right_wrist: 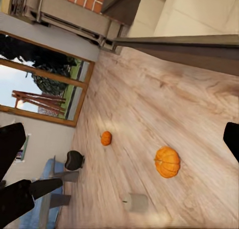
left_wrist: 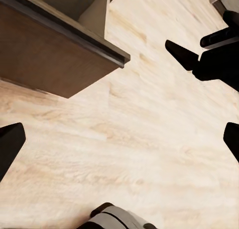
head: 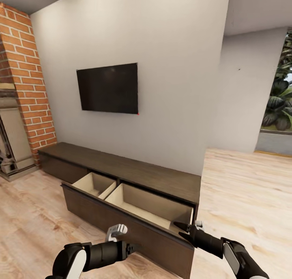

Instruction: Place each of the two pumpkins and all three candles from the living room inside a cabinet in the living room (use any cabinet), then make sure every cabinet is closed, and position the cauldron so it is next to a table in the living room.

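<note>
Two pumpkins lay loose on floor, cabinet drawer open; both grippers' fingers spread, empty; nearer pumpkin best approached squarely.

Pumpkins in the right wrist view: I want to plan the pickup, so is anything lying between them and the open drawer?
Nothing visible does. Both pumpkins sit on bare wood floor, and that floor runs unbroken to the drawer front. One candle lies beyond them, on the side away from the drawer.

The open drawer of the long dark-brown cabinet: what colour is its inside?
Pale beige inside, best in the head view.
</note>
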You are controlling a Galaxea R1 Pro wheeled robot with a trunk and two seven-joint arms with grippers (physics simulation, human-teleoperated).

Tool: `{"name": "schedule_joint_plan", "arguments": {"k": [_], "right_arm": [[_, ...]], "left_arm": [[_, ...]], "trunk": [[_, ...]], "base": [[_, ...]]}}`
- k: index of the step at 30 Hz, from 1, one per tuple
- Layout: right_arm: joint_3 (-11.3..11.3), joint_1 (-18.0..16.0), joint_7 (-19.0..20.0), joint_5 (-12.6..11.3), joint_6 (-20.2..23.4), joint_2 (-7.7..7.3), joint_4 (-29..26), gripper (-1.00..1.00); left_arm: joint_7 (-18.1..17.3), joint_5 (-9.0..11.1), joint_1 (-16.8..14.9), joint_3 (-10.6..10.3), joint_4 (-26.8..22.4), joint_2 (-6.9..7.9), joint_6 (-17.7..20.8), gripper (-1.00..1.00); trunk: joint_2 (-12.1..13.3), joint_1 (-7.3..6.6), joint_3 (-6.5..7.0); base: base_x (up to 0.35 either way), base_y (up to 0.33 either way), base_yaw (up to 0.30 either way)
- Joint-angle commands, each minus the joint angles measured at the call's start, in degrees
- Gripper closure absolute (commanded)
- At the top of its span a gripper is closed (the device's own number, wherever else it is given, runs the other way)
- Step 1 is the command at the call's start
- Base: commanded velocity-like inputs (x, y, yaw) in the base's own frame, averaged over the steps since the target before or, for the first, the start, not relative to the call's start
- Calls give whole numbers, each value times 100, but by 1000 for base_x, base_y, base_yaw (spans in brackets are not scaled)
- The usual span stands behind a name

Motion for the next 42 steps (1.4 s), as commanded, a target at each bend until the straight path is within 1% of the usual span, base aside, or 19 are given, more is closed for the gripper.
{"name": "schedule_joint_plan", "arguments": {"k": [1,6,12,16,33,42], "right_arm": [[-2,-5,3,-20,37,-1,0,-100],[12,-9,-5,-14,37,-1,0,-100],[18,-10,-10,-4,37,-5,-15,-100],[16,-10,-6,-9,31,-8,-17,-100],[7,-10,2,-11,28,-9,-18,-100],[11,-10,-17,-2,32,-9,-18,-100]], "left_arm": [[-49,-50,-5,4,0,-3,20,-100],[-36,-53,-6,2,0,-3,20,-100],[68,-57,-7,2,1,-3,20,-100],[83,-53,-8,2,1,-3,20,-100],[69,-52,-6,2,1,-3,20,-100],[83,-47,-1,35,-52,-3,20,-100]], "trunk": [[39,-24,12],[239,-133,102],[480,-265,210],[640,-353,281],[1322,-726,587],[1683,-924,748]], "base": [[0,0,290],[0,0,290],[0,0,291],[0,0,179],[0,0,10],[0,0,0]]}}
